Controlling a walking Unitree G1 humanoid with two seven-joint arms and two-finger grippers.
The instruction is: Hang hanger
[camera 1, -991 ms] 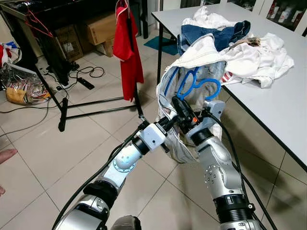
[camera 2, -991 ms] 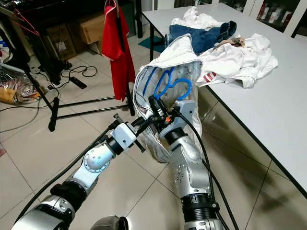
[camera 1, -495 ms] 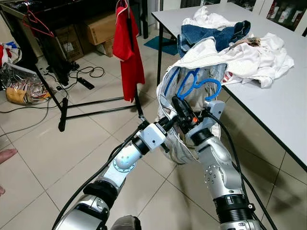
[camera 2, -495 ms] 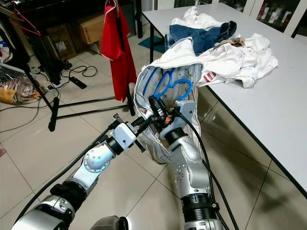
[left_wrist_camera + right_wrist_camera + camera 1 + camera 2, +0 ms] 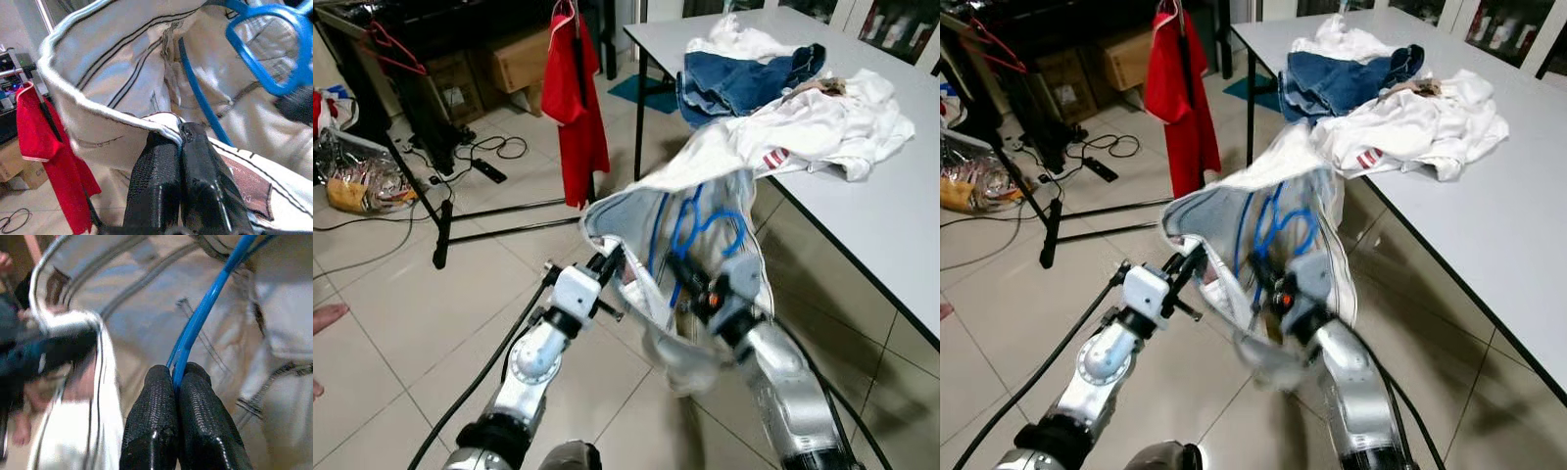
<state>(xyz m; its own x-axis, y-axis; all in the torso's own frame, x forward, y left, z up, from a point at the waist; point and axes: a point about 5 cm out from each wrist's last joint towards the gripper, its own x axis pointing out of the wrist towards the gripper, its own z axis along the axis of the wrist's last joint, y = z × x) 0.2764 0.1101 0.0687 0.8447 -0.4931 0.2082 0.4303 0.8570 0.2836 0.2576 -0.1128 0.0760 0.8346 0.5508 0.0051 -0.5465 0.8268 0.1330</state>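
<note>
A blue plastic hanger (image 5: 703, 227) sits inside a white garment (image 5: 705, 176) that trails off the table's side edge. My right gripper (image 5: 177, 377) is shut on the hanger's (image 5: 205, 318) thin blue bar, low inside the cloth. My left gripper (image 5: 180, 139) is shut on the garment's hem (image 5: 98, 110), holding the opening wide to the left. In the left eye view the left gripper (image 5: 612, 262) sits at the hem's left edge and the right gripper (image 5: 690, 284) under the hanger. A black clothes rack (image 5: 440, 211) with a red shirt (image 5: 576, 98) stands beyond.
The white table (image 5: 881, 215) on the right carries jeans (image 5: 744, 78) and more white clothes (image 5: 842, 117). Cardboard boxes (image 5: 514, 59), cables (image 5: 484, 152) and a plastic bag (image 5: 357, 176) lie on the tiled floor at the left. A person's toes (image 5: 325, 318) show at the left edge.
Both arms have dropped and pulled apart. The left gripper drew the hem out to the left, so the garment's opening is wider. The right gripper and hanger moved down, blurred.
</note>
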